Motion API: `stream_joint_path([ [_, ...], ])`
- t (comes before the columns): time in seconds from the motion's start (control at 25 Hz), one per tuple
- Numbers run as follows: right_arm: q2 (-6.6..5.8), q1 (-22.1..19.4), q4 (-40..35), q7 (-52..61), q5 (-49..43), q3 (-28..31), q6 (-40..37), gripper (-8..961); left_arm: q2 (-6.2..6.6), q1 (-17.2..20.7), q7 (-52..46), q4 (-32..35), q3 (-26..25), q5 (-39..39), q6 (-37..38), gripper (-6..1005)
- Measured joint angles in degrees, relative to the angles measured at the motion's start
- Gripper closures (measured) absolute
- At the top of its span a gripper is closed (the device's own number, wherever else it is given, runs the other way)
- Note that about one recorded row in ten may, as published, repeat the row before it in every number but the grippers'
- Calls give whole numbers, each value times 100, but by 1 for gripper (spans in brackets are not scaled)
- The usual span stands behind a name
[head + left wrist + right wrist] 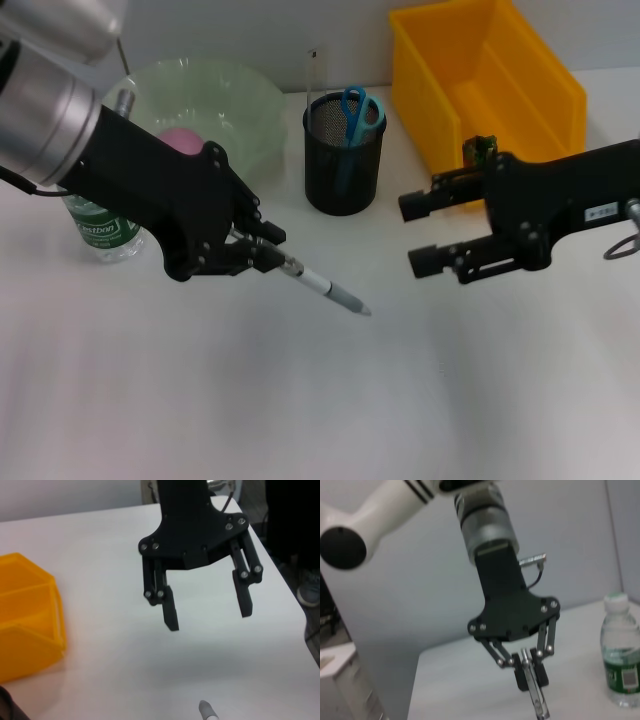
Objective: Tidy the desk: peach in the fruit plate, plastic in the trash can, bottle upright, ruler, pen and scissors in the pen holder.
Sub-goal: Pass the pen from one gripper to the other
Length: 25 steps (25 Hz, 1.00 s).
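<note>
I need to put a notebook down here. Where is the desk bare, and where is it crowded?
Bare: the near desk, in front of both grippers. Crowded: the far edge, with bottle, bowl, pen holder and yellow bin.

You have a white desk (pixel 200 400) running under both grippers, evenly lit. Behind the left gripper stands a plain pale wall (pixel 410 605). Beyond the right gripper, the desk edge drops to darker floor (pixel 300 565).

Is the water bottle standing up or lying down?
Standing up. The water bottle stands on the table beside the green bowl, and the right wrist view shows its cap on top.
</note>
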Motion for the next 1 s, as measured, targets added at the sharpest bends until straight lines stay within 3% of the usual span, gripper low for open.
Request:
stream_joint_path([
  [0.28, 143, 269, -58, 33, -602, -26, 49, 286, -23, 7, 76, -61, 219, -32, -58, 805],
  [0.6, 452, 606, -77, -142, -1187, -41, 221, 291, -34, 6, 129, -63, 376, -39, -116, 801],
  [1.0, 473, 1011, 21, -158, -1414, -262, 307, 316, -36, 29, 360, -148, 562, -33, -129, 795],
])
